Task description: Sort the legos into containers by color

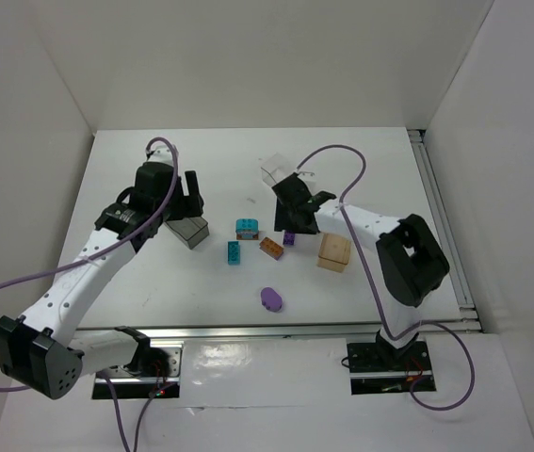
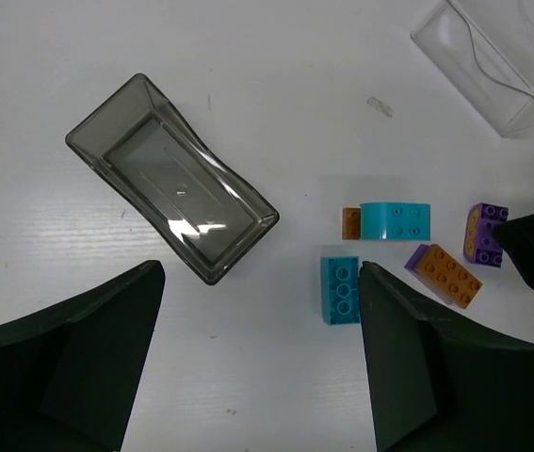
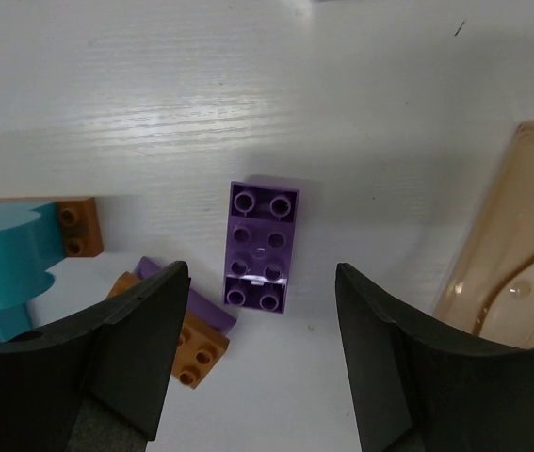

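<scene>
My right gripper [image 1: 294, 224] is open and hangs over the purple brick [image 3: 261, 247], which lies flat on the table between its jaws [image 1: 289, 237]. The orange-brown brick [image 3: 196, 340] on a purple plate lies just left of it. Two teal bricks [image 2: 340, 289] [image 2: 395, 220] lie further left. My left gripper [image 2: 259, 282] is open and empty, high above the far side of the smoky grey container [image 2: 172, 193], with one teal brick by its right finger. The clear container [image 1: 276, 172] stands at the back. The tan container [image 1: 333, 252] stands right of the bricks. The purple oval piece [image 1: 270, 298] lies alone nearer the front.
A small brown piece [image 2: 351, 222] sits against the arched teal brick. A metal rail [image 1: 445, 217] runs along the table's right edge, and white walls close in the sides and back.
</scene>
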`<state>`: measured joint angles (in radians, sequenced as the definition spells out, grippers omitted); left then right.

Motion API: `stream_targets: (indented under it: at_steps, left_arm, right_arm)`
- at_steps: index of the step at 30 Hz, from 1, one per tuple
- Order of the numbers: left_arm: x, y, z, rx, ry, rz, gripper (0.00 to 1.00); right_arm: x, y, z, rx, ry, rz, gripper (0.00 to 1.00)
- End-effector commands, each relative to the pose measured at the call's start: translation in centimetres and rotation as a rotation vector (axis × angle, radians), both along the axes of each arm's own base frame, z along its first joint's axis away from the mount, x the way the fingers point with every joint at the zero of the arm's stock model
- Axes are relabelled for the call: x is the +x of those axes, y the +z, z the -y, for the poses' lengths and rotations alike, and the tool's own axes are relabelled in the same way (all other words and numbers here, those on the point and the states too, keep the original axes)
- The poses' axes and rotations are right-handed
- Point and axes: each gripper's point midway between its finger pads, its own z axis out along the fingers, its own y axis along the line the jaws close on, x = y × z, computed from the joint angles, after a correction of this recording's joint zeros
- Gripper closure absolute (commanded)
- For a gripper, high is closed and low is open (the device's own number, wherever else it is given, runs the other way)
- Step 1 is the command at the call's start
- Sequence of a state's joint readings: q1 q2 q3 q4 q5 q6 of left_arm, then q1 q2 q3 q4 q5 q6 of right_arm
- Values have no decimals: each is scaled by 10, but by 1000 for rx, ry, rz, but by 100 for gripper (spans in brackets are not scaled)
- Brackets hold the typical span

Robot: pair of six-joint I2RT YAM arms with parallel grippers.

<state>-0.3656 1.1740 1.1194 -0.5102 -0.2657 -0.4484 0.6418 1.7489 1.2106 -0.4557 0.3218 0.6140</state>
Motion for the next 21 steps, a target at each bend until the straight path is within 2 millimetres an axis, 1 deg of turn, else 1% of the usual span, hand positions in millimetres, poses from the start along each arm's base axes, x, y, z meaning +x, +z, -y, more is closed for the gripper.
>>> stream_targets:
  at_steps: [1, 2, 3, 5, 6, 7, 8, 9, 11, 12, 13, 14, 15, 16, 17, 18, 19, 20, 21]
  left_arm:
    - [-1, 5, 2, -23, 0, 18, 10]
    - [-1, 5, 1, -18, 8, 20, 10]
    - [-1, 5, 1, -18, 8, 20, 10]
    - [-1, 5, 1, -18, 8, 20, 10]
    - [-1, 5, 1, -18, 8, 20, 11]
    - [-1, 5, 1, -18, 8, 20, 11]
    - [-1, 5, 1, -18, 8, 20, 11]
    - [-2, 5, 4, -18, -1, 20, 12]
    - [-2, 5, 4, -18, -1, 20, 12]
    - [-2, 5, 4, -18, -1, 20, 12]
    - [-2, 5, 2, -13, 6, 22, 12]
    - [-3, 8, 2, -16, 6, 31, 12]
    - [-3, 8, 2, -16, 6, 31, 12]
    - [-5, 8, 1, -17, 6, 32, 12]
    - [-5, 8, 1, -17, 6, 32, 12]
    - [-6, 4, 1, -26, 15, 23, 12]
    - [-5, 4, 0, -29, 31, 25, 12]
    - [-6, 1, -2, -32, 50, 18, 12]
    - [-9, -3, -8, -33, 96, 1, 12]
  right_arm:
    - [13, -3, -17, 35, -15, 8, 29]
    - [12, -16, -16, 17, -16, -17, 29]
    - [11, -22, -13, 4, -34, -30, 29]
    - [8, -33, -9, -20, -40, -46, 34]
    - [11, -32, -11, -7, -47, -37, 36]
    - [10, -35, -10, -2, -56, -38, 42]
    - [6, -39, -11, 3, -50, -50, 43]
    - [8, -38, -12, 9, -49, -43, 46]
    - [5, -41, -12, 15, -54, -55, 51]
    - [6, -41, -11, 14, -68, -50, 58]
    - [6, -39, -11, 14, -68, -50, 61]
    - [10, -28, -8, 12, -81, -16, 64]
    - [13, -20, -7, 6, -78, 0, 70]
    - [17, -11, -8, 14, -84, 23, 70]
    - [23, 6, -7, 12, -86, 62, 71]
    - [26, 14, -7, 8, -79, 83, 72]
    - [27, 18, -8, 10, -79, 87, 74]
    - [33, 32, -10, 18, -75, 121, 74]
    - [39, 37, -6, 19, -81, 131, 74]
